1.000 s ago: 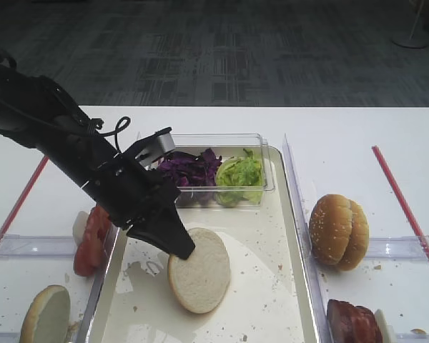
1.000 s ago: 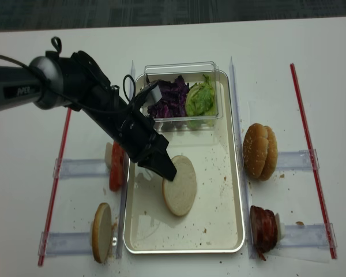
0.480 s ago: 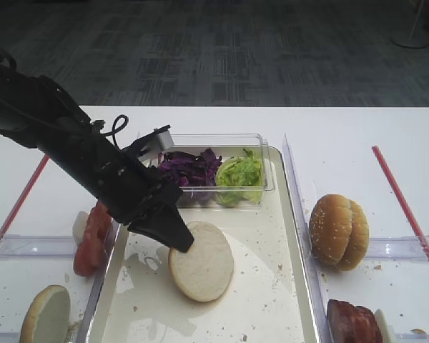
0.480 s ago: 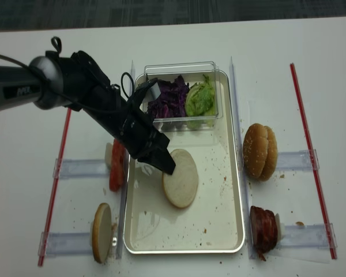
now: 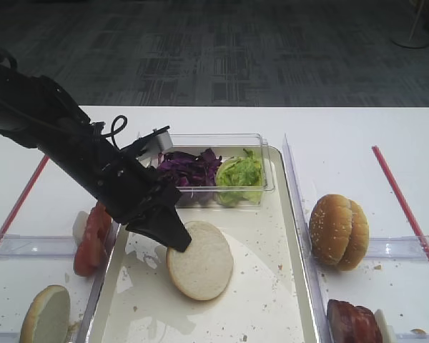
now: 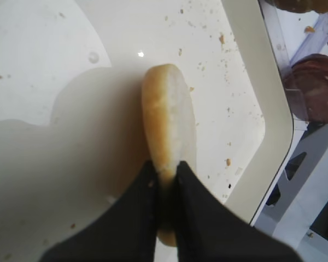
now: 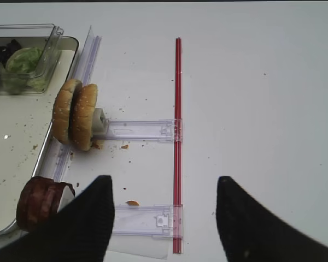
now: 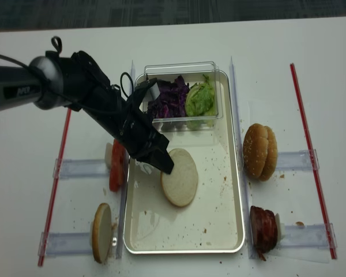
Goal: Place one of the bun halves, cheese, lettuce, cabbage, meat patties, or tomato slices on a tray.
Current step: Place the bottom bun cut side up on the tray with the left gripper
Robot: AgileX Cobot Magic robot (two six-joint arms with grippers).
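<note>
My left gripper is shut on the edge of a pale bun half, held tilted low over the tray. Whether the bun touches the tray, I cannot tell. A second bun half stands left of the tray, near the tomato slices. Purple cabbage and lettuce lie in a clear box. Meat patties stand right of the tray. No cheese is in view. My right gripper hangs open over bare table.
Sesame buns stand on edge right of the tray. Clear plastic holders and red strips lie on the white table. The clear box sits on the tray's far end.
The left gripper has shifted slightly toward the back left with the bun half, which now lies a little flatter over the tray.
</note>
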